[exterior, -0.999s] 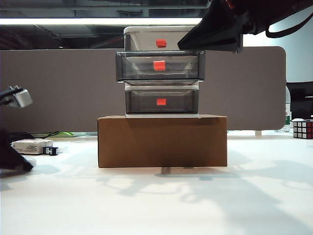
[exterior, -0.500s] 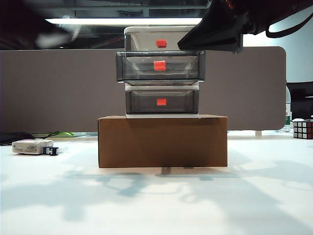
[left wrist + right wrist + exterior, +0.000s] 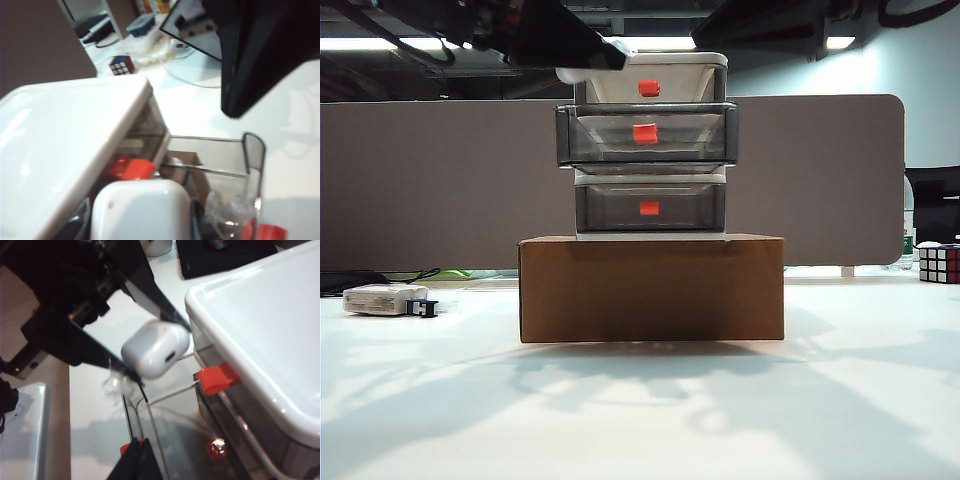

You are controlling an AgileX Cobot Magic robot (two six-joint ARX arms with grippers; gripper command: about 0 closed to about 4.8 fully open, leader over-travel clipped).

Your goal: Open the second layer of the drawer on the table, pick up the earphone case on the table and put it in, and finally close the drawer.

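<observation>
The drawer (image 3: 650, 145) stands on a brown cardboard box, and its second layer (image 3: 647, 135) is pulled out toward me with its orange-red tab (image 3: 127, 446) at the front. My left gripper (image 3: 156, 351) reaches in from the upper left, shut on the glossy white earphone case (image 3: 155, 350) (image 3: 142, 210) (image 3: 590, 72). The case hangs just above the open tier (image 3: 215, 165), beside the top tier's tab (image 3: 131, 169). My right gripper (image 3: 137, 460) hovers over the open tier's front wall with its fingers pressed together, holding nothing. In the exterior view it is a dark shape at the upper right (image 3: 760, 25).
The cardboard box (image 3: 652, 288) sits mid-table. A flat white boxy item with a dark plug (image 3: 385, 298) lies at the far left. A Rubik's cube (image 3: 939, 264) stands at the right edge. A grey partition (image 3: 440, 180) runs behind everything.
My left arm swung from low at the left edge up to the cabinet's top left, carrying the earphone case. My right gripper lifted slightly toward the upper edge.
</observation>
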